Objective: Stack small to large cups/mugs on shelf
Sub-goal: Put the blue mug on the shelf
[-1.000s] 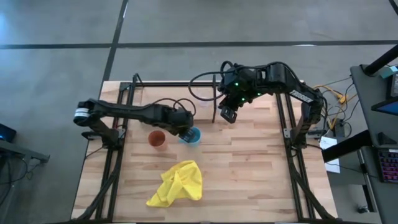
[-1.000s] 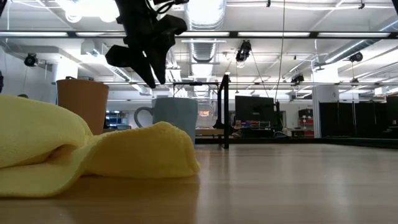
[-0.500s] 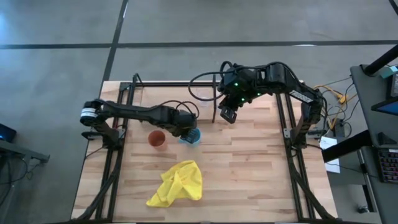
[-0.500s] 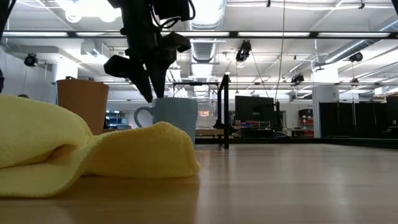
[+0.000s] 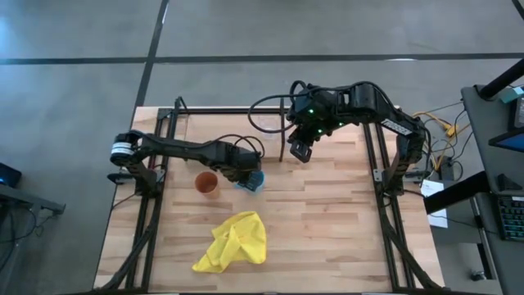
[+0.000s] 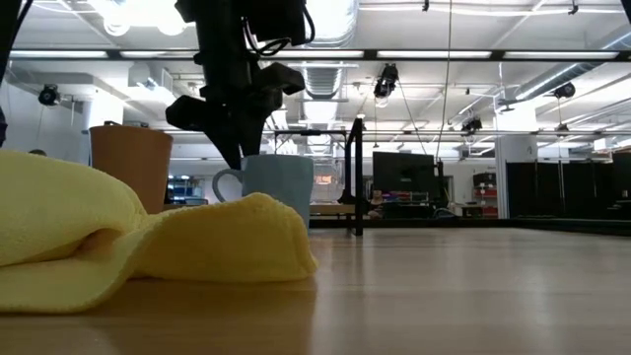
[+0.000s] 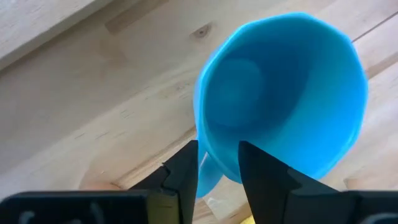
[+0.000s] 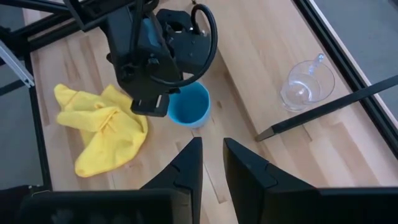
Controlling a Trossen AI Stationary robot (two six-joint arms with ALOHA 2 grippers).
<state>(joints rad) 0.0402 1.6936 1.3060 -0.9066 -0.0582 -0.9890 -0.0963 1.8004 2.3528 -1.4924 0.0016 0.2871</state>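
A grey concrete floor (image 5: 246,33) surrounds the table; bright ceiling lights (image 6: 148,12) and ducts (image 6: 325,74) hang overhead.

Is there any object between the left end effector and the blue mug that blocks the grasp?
Nothing visible blocks it. The left end effector is directly at the blue mug, its open fingers straddling the rim wall. The orange tumbler stands apart to one side, and the yellow cloth lies apart.

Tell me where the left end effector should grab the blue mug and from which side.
Grip the rim wall of the blue mug from above, probably next to the handle. It stands upright with its mouth open, and the left end effector already has its open fingers astride that wall, one inside and one outside. The orange tumbler stands apart, so it should not hinder the approach.
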